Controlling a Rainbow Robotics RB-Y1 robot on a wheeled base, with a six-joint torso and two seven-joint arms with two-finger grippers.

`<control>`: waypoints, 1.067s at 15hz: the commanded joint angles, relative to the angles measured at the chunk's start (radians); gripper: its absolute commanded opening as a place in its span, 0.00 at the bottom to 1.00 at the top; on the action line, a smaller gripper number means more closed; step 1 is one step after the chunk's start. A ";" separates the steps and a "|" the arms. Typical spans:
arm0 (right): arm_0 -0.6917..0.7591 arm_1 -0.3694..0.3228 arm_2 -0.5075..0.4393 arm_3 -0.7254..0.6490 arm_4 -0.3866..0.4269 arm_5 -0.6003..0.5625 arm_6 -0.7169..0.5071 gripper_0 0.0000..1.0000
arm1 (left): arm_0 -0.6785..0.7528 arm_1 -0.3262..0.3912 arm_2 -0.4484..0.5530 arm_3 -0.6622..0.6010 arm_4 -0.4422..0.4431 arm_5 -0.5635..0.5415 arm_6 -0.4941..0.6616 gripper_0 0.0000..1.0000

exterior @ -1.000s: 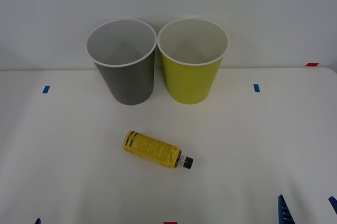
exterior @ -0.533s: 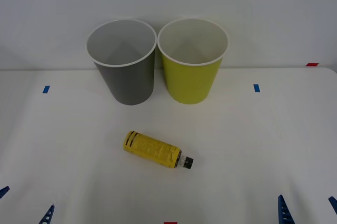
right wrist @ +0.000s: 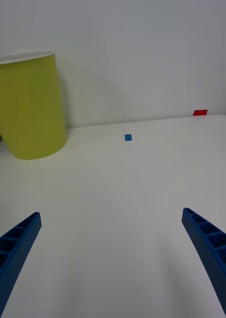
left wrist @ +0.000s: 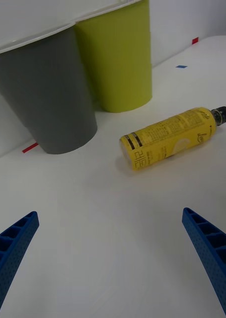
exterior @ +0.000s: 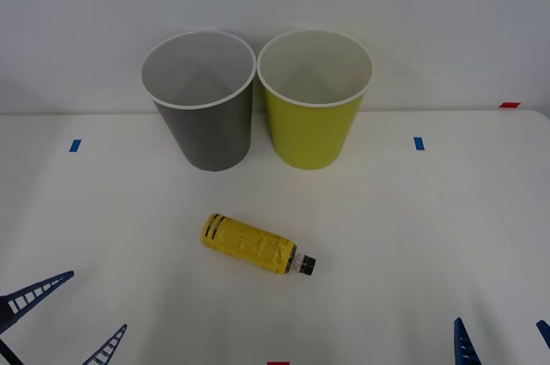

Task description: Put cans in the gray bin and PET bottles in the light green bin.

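A small PET bottle [exterior: 253, 245] with a yellow label and black cap lies on its side in the middle of the white table, cap pointing right. Behind it the gray bin [exterior: 202, 120] stands upright on the left and the light green bin [exterior: 314, 120] on the right, side by side. My left gripper [exterior: 69, 322] is open at the near left, well short of the bottle [left wrist: 170, 139], which lies ahead of its fingers [left wrist: 13, 248]. At the near right edge my right gripper [exterior: 503, 343] is open and holds nothing. Cans are out of view.
Small blue tape marks [exterior: 76, 145] [exterior: 418, 142] sit left and right on the table, and a red one [exterior: 510, 105] is at the far right edge. A white wall rises just behind the bins. Bare tabletop [exterior: 412, 228] surrounds the bottle.
My left gripper has come up into the front view from the bottom left corner, advancing over the table. Bottle, bins and right gripper have not moved.
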 commanded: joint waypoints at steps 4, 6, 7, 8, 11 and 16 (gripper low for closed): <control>0.000 0.000 0.000 0.000 0.000 0.000 0.000 0.98 | -0.167 0.102 -0.097 0.005 0.000 0.031 0.001 1.00; 0.000 0.000 0.000 0.000 0.000 0.000 0.000 0.98 | -0.249 0.148 -0.164 0.006 0.002 0.050 0.000 1.00; 0.000 0.000 0.000 0.000 0.000 0.000 0.000 0.98 | -0.276 0.160 -0.184 0.005 0.000 0.060 0.001 1.00; 0.000 0.000 0.000 0.000 0.000 0.000 0.000 0.98 | -0.315 0.174 -0.212 0.006 0.002 0.072 0.005 1.00; 0.000 0.000 0.000 0.000 0.000 0.000 0.000 0.98 | -0.417 0.177 -0.265 0.006 0.019 0.147 0.006 1.00; 0.000 0.000 0.000 0.000 0.000 0.000 0.000 0.98 | -0.560 0.194 -0.399 0.011 0.016 0.185 0.001 1.00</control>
